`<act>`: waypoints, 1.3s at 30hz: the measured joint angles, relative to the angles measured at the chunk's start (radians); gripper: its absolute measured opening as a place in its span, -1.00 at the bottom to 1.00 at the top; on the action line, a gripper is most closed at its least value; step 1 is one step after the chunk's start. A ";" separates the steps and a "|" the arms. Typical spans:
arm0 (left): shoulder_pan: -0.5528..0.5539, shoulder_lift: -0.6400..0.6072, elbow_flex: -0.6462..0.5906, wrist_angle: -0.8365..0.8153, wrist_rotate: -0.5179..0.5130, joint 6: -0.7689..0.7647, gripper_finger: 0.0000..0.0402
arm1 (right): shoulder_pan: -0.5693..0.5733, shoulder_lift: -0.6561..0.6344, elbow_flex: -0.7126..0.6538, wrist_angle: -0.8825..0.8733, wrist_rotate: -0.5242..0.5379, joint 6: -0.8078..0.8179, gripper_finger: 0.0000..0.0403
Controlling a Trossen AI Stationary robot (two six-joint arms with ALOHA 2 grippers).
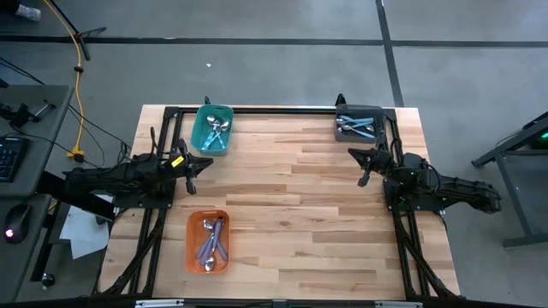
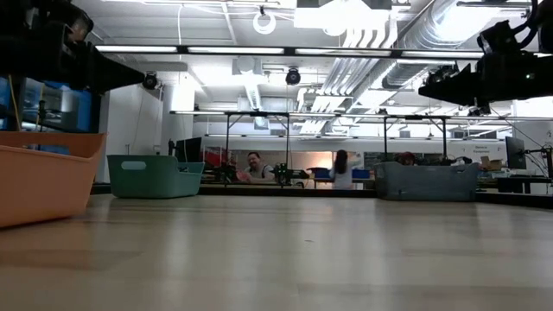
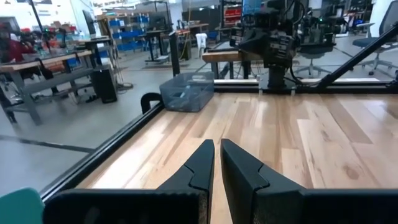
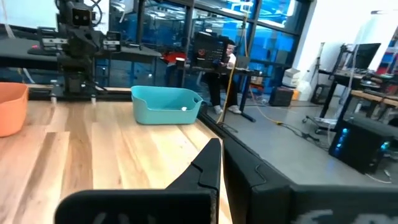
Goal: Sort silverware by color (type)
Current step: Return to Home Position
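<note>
The silverware lies in three bins on the wooden table [image 1: 291, 214]. Spoons with pale handles [image 1: 218, 133] are in the teal bin [image 1: 202, 128] at the far left. Light blue ones [image 1: 356, 128] are in the grey bin [image 1: 373, 114] at the far right. Purplish ones [image 1: 211, 242] are in the orange bin [image 1: 193, 244] near the left front. My left gripper [image 1: 204, 164] [image 3: 217, 155] hangs shut above the table's left side, pointing level across it. My right gripper [image 1: 355, 156] [image 4: 221, 152] hangs shut above the right side, facing the teal bin [image 4: 165, 104]. Neither has anything between its fingers.
A black frame [image 1: 274, 109] runs along the table's far edge and down both sides. Bare wood lies between the two arms. Beyond the table, people [image 2: 255, 164] sit at benches, and a desk with a keyboard [image 1: 8, 158] stands off the left side.
</note>
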 joint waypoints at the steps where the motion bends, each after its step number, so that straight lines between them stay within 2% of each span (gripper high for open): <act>1: 0.000 0.000 0.000 -0.003 -0.001 -0.003 -0.91 | 0.000 0.000 0.000 0.001 0.004 0.001 -1.00; 7: 0.000 0.000 0.000 -0.009 -0.002 -0.056 -0.91 | 0.000 0.003 0.000 0.002 0.004 -0.051 -1.00; 14: 0.000 0.000 0.000 -0.009 0.000 -0.058 -0.91 | 0.000 0.005 0.000 0.002 0.004 0.071 -1.00; 39: 0.000 0.000 0.000 -0.009 0.002 -0.056 -0.91 | 0.000 0.005 -0.001 0.003 0.004 0.070 -1.00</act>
